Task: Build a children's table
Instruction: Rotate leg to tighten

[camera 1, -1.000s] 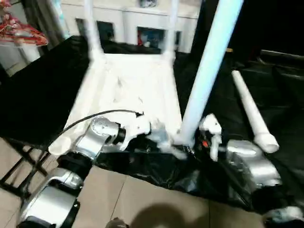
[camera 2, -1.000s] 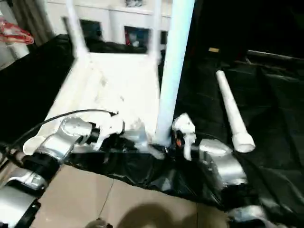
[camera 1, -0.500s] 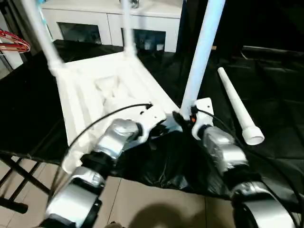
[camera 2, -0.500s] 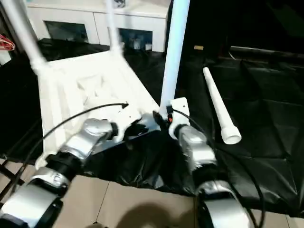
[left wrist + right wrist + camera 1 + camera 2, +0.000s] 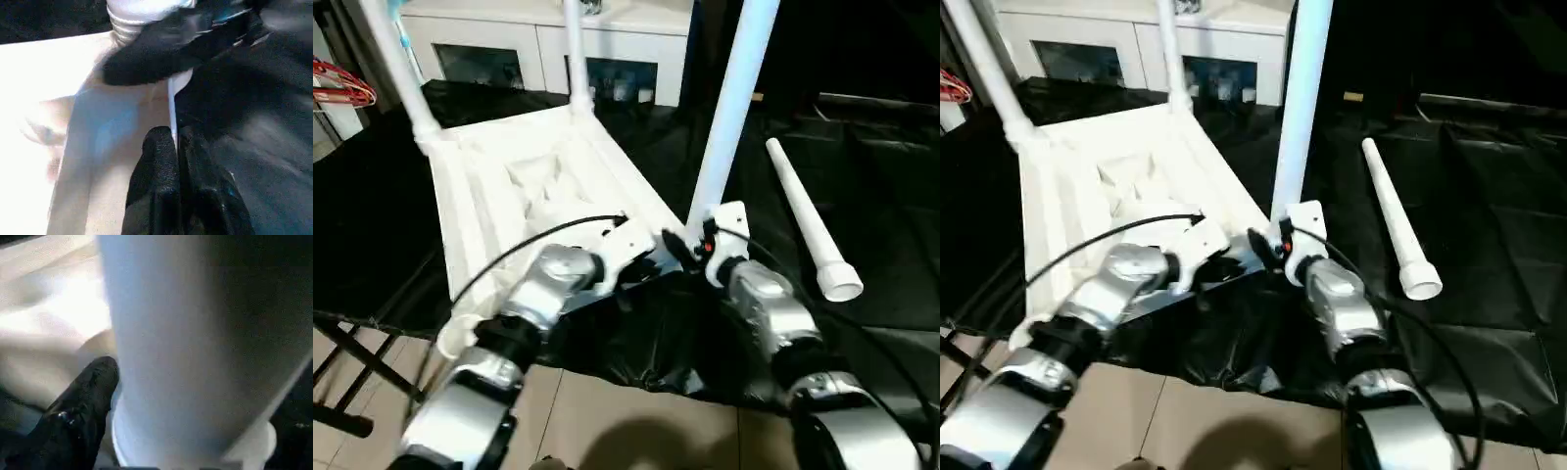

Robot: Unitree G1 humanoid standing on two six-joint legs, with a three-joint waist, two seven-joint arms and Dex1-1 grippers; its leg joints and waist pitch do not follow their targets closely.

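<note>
The white table top [image 5: 509,186] lies upside down on a black cloth, ribbed side up. Two white legs [image 5: 401,69] [image 5: 575,49] stand in its far corner sockets. A third leg [image 5: 729,108] stands upright at the near right corner. My right gripper [image 5: 690,245] is closed around that leg's base; one black finger [image 5: 93,387] presses against the leg [image 5: 195,333]. My left gripper [image 5: 173,134] is shut on the top's thin near rim [image 5: 172,93], close beside the right gripper. The fourth leg [image 5: 803,215] lies loose on the cloth to the right.
A white cabinet with glass doors [image 5: 548,39] stands behind the work. A red wire object [image 5: 337,83] sits at the far left. Black stand legs [image 5: 352,372] show over the tiled floor at lower left. Black cloth [image 5: 881,147] stretches out beyond the loose leg.
The camera has swung and tilted, shifting the whole picture. Both grippers have stayed at the near right corner, by the upright leg's base. In the last half second almost nothing has moved.
</note>
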